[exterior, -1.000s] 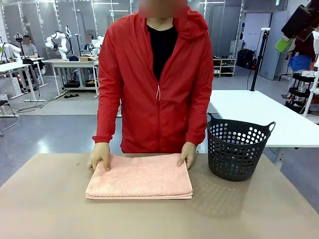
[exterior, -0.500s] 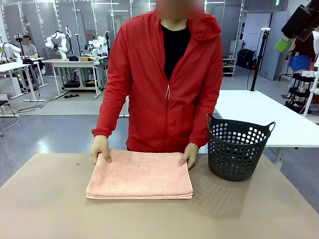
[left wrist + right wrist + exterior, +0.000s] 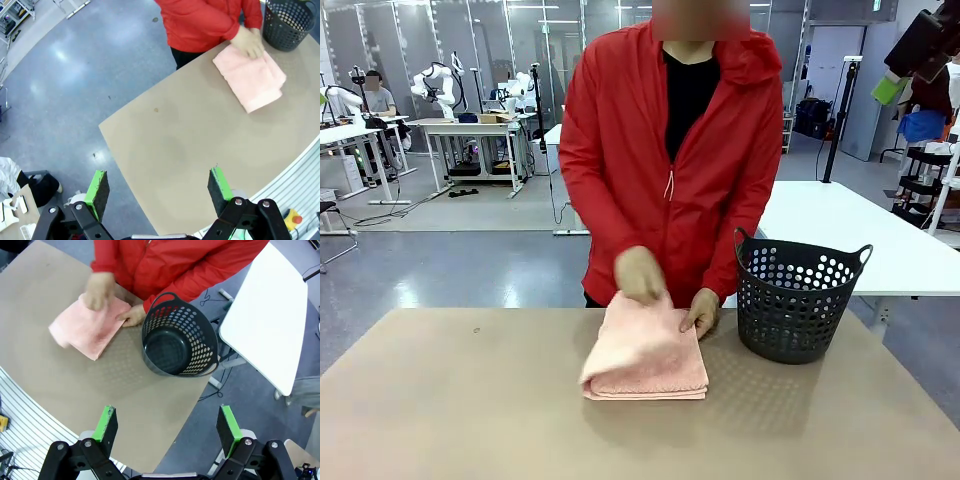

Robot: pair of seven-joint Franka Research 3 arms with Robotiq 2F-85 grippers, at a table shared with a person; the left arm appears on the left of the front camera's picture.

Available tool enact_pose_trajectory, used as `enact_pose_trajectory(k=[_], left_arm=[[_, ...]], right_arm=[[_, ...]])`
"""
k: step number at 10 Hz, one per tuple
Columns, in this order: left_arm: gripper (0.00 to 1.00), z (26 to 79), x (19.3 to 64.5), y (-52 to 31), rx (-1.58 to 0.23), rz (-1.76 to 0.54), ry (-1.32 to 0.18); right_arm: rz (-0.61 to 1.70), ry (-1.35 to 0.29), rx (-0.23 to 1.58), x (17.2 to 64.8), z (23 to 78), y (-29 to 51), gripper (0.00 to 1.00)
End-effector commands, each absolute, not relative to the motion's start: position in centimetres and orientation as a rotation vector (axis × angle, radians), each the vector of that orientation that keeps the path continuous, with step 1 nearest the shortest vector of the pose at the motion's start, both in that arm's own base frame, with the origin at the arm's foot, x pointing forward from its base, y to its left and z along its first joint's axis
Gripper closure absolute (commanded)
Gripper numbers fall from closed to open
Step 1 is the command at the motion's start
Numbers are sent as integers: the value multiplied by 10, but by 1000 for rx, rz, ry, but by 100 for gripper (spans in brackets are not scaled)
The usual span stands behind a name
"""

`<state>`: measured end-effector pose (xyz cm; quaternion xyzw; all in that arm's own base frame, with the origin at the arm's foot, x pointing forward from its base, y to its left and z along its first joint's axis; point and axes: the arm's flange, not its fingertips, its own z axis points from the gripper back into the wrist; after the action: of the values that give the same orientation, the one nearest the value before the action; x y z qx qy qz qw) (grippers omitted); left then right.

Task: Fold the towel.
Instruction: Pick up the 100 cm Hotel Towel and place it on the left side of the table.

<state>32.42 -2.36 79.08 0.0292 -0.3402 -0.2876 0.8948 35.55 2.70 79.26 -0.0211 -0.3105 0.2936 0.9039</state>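
Observation:
The salmon-pink towel [image 3: 645, 352] lies on the brown table [image 3: 470, 410] in front of the person, folded over into a narrow stack. One hand [image 3: 638, 275] holds the folded-over part at the far edge. The other hand [image 3: 701, 310] presses the far right corner beside the basket. The towel [image 3: 251, 77] also appears at the upper right of the left wrist view, and the towel [image 3: 90, 325] at the left of the right wrist view. My left gripper [image 3: 158, 190] hangs open high above the table. My right gripper [image 3: 168, 429] is open too, high above the table, holding nothing.
A dark perforated basket [image 3: 797, 296] stands empty at the table's right, just right of the towel. A white table [image 3: 860, 235] stands behind it. The person in a red jacket [image 3: 675, 150] is at the far edge.
The person has lifted the towel's left half and carried it over to the right, halving its width. The person has also shifted to the right. The other hand stays on the right corner.

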Motion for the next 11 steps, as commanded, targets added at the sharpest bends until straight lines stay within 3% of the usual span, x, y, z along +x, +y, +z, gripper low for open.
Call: enact_pose_trajectory(k=[1, 11], left_arm=[[0, 792, 322, -23, 60, -605, -705], [0, 792, 322, -23, 60, -605, -705]], right_arm=[[611, -645, -44, 356, 794, 25, 0], [611, -645, -44, 356, 794, 25, 0]])
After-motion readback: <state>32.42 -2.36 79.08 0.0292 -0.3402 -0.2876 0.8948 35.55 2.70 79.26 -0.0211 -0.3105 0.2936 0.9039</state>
